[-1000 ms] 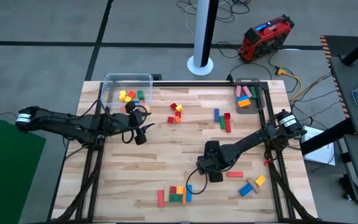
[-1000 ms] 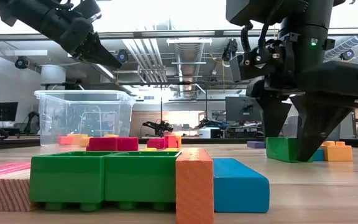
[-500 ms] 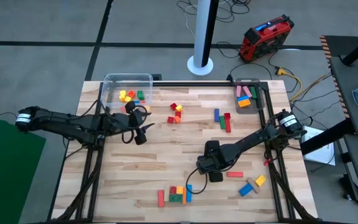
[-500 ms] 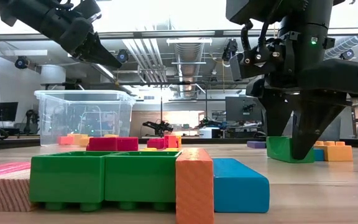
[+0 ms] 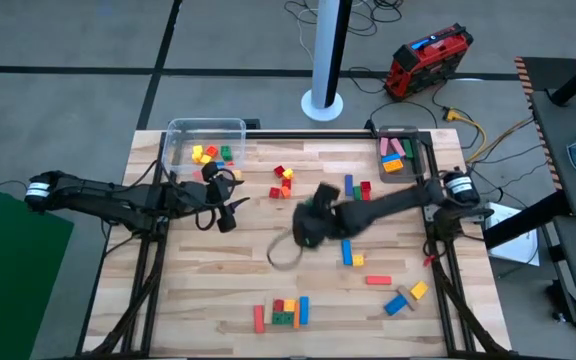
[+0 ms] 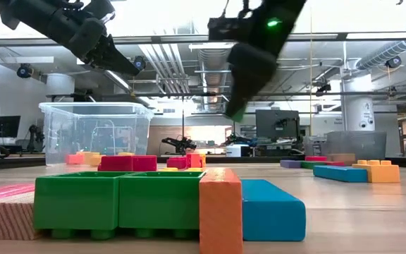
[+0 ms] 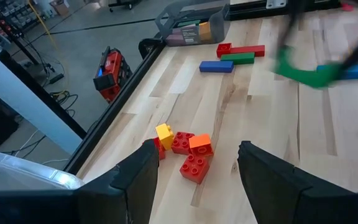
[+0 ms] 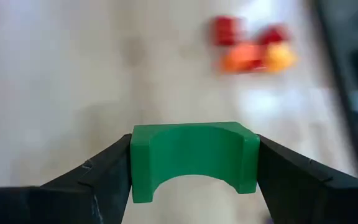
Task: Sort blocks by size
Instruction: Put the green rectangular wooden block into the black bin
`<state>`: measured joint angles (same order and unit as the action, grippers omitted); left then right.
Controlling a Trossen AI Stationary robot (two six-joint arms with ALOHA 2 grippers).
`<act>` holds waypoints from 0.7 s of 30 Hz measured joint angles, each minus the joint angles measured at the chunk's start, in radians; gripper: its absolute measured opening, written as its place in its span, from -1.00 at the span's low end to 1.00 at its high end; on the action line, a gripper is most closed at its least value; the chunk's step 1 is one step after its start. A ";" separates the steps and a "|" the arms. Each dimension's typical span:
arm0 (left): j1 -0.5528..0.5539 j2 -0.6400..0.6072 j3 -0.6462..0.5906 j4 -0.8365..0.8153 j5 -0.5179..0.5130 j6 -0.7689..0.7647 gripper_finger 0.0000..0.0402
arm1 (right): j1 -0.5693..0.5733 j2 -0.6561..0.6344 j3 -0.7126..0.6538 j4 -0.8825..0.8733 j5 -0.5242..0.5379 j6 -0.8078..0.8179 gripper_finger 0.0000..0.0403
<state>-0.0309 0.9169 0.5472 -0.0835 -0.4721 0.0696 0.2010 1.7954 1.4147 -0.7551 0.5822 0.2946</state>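
Observation:
My right gripper (image 5: 306, 228) hangs above the table's middle, shut on a green arch-shaped block (image 8: 194, 158), which also shows in the low view (image 6: 238, 113). My left gripper (image 5: 225, 212) waits open at the far left, beside the clear tub (image 5: 205, 130). Ahead of it, small red, yellow and orange blocks (image 7: 185, 149) lie on the table. Blue, green and red bars (image 5: 358, 190) lie far right of centre. A blue bar and a yellow cube (image 5: 351, 252) lie right of centre. More blocks (image 5: 283, 312) sit by the near edge. My right gripper pinches the green arch block by its two end faces (image 8: 137, 163), one finger on each end. The fingers come from above, slanting down. The block is lifted clear of the table, below the fingers, its arched cut-out turned back toward the wrist.
The clear tub at the far left holds yellow, red and green cubes (image 5: 211, 153). A grey tray (image 5: 400, 157) at the far right holds longer blocks. Loose blocks (image 5: 405, 297) lie at the near right. Bare wood lies between the near cluster and the left arm.
My right gripper has risen from the near-right part of the table with the green arch block. It has swung toward the far edge and the left, to above the middle. The block is now lifted clear. The blue bar and yellow cube beneath the gripper's former place now show.

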 joint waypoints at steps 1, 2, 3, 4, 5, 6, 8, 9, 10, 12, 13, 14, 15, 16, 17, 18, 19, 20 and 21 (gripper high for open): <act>0.000 0.000 0.000 0.003 0.000 0.000 -0.02 | -0.028 0.000 0.015 -0.004 0.026 0.021 0.38; 0.000 0.000 0.000 0.004 0.000 0.000 -0.02 | -0.058 0.000 0.029 -0.005 0.054 0.050 0.38; 0.000 0.000 0.000 0.004 0.000 0.000 -0.02 | -0.091 0.000 0.038 -0.005 0.081 0.074 0.38; 0.000 0.000 0.000 0.004 0.000 0.000 -0.02 | -0.124 -0.002 0.042 -0.007 0.093 0.084 0.38; 0.000 0.000 0.000 0.003 0.000 0.000 -0.02 | -0.159 -0.002 0.045 -0.019 0.095 0.086 0.38; 0.000 0.000 0.000 0.003 0.000 0.000 -0.02 | -0.194 -0.002 0.045 -0.037 0.095 0.087 0.39; 0.000 0.000 0.000 0.003 0.000 0.000 -0.02 | -0.264 -0.002 0.045 -0.088 0.095 0.108 0.40; 0.000 0.000 0.000 0.002 0.000 0.000 -0.02 | -0.301 -0.002 0.045 -0.123 0.096 0.125 0.40; 0.000 0.000 0.000 0.001 0.000 0.000 -0.02 | -0.334 -0.002 0.045 -0.162 0.099 0.147 0.40; 0.000 0.000 0.000 0.001 0.000 0.000 -0.02 | -0.402 -0.002 0.045 -0.259 0.101 0.193 0.38; 0.000 0.000 0.000 0.001 0.000 0.000 -0.02 | -0.428 -0.002 0.045 -0.300 0.102 0.224 0.38; 0.000 0.000 0.000 0.000 0.000 0.000 -0.02 | -0.449 -0.002 0.044 -0.336 0.103 0.248 0.38; 0.000 0.000 0.000 0.000 0.000 0.000 -0.02 | -0.463 -0.005 0.044 -0.366 0.107 0.266 0.38; 0.000 0.000 0.000 0.000 0.000 0.000 -0.02 | -0.469 -0.008 0.044 -0.384 0.118 0.275 0.38; 0.000 0.000 0.000 0.000 0.000 0.000 -0.02 | -0.468 -0.014 0.044 -0.394 0.139 0.281 0.38; 0.000 0.000 0.000 0.000 0.000 0.000 -0.02 | -0.466 -0.020 0.044 -0.401 0.160 0.282 0.38; 0.000 0.000 0.000 -0.001 0.000 0.000 -0.02 | -0.464 -0.027 0.044 -0.407 0.189 0.283 0.38; 0.000 0.000 0.000 -0.001 -0.002 0.001 -0.02 | -0.460 -0.037 0.044 -0.412 0.212 0.286 0.38; 0.000 0.000 0.000 -0.001 -0.010 0.004 -0.02 | -0.460 -0.046 0.044 -0.426 0.233 0.293 0.39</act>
<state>-0.0311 0.9165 0.5472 -0.0849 -0.4823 0.0738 -0.2592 1.7497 1.4586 -1.1812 0.8149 0.5881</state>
